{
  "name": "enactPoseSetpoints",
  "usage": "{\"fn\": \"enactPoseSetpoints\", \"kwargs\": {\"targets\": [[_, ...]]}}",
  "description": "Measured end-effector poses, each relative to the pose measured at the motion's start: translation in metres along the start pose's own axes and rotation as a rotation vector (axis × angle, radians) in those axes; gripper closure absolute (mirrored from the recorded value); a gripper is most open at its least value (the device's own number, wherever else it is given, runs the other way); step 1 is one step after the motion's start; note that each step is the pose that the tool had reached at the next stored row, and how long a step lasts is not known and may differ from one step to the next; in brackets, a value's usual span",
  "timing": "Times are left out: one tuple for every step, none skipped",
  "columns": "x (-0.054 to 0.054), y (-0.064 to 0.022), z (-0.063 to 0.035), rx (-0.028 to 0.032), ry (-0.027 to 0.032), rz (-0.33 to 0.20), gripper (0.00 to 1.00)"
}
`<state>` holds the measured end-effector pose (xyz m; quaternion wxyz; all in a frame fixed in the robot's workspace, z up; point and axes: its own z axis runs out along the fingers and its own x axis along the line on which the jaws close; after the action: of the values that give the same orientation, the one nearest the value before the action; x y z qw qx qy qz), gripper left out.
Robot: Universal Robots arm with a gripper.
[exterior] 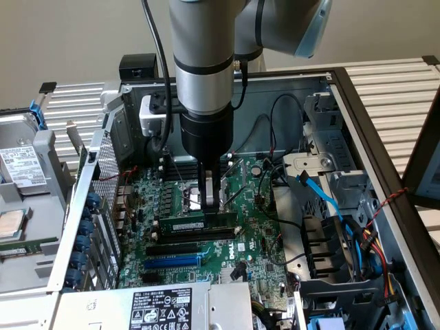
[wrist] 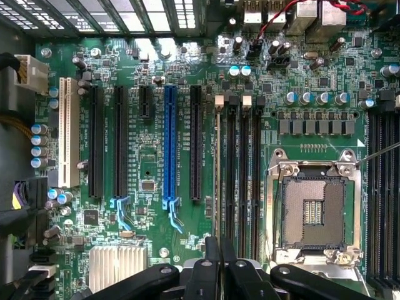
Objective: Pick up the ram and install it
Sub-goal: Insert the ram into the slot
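Observation:
The ram (exterior: 184, 225) is a narrow green stick with a white sticker, standing on edge along the first black memory slot of the motherboard (exterior: 265, 240). My gripper (exterior: 212, 205) comes straight down onto the end of the stick that lies toward the exterior view's right. In the wrist view the ram (wrist: 217, 181) shows edge-on as a thin line that runs in between my gripper's (wrist: 220, 253) two black fingers. They stand almost together, shut on its top edge. Beside it lie bare black memory slots (wrist: 244, 175) with white end clips.
The open CPU socket (wrist: 312, 206) sits just beyond the memory slots, and a long blue expansion slot (wrist: 169, 144) lies on the other side. Blue and black cables (exterior: 323, 199) and the drive cage crowd the exterior view's right. A labelled power supply (exterior: 165, 306) borders the near edge.

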<state>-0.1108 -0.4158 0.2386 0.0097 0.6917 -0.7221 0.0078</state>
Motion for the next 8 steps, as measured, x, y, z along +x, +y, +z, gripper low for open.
{"fn": "enactPoseSetpoints", "kwargs": {"targets": [[0.0000,0.0000,0.0001,0.0001,-0.0001,0.000,0.87],[-0.0004,0.0002,0.0003,0.0003,-0.0004,0.000,0.87],[-0.0009,0.0004,0.0005,0.0002,-0.0004,0.000,0.87],[-0.0012,0.0005,0.0005,0.0001,-0.0002,0.000,0.87],[-0.0018,0.0010,0.0005,0.0001,-0.0002,0.000,0.87],[-0.0020,0.0016,0.0006,0.0001,-0.0002,0.000,0.87],[-0.0020,0.0023,0.0008,0.0001,-0.0001,0.000,0.87],[-0.0020,0.0030,0.0011,0.0001,-0.0001,0.000,0.87]]}}
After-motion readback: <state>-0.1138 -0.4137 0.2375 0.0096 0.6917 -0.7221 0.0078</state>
